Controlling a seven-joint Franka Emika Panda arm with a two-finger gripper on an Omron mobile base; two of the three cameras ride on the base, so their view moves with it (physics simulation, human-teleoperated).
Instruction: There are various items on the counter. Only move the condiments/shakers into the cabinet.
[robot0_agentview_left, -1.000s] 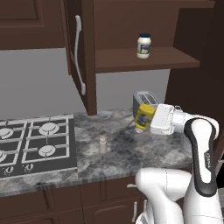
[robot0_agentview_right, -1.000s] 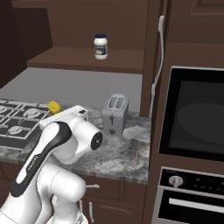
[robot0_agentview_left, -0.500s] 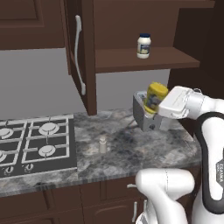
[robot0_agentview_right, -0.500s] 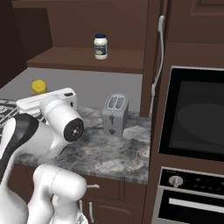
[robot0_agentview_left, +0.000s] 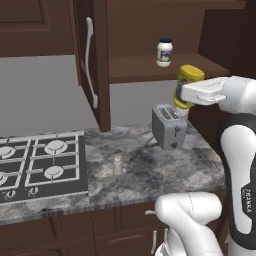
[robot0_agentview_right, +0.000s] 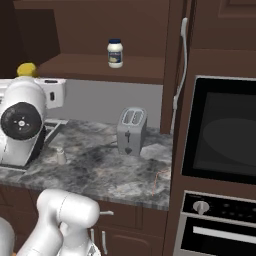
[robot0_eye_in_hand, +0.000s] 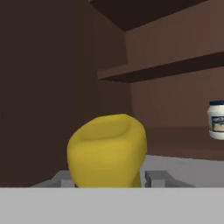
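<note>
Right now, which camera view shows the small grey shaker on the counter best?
The left base view: the shaker stands unobstructed on the counter beside the stovetop. In the right base view it sits close beside the robot's arm, at the left.

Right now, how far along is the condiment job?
Done: the white jar with blue lid stands on the cabinet shelf. In hand: the gripper is shut on the yellow squeeze bottle, lifted above the toaster, about level with the shelf but not on it. Left: the small grey shaker stands on the granite counter.
</note>
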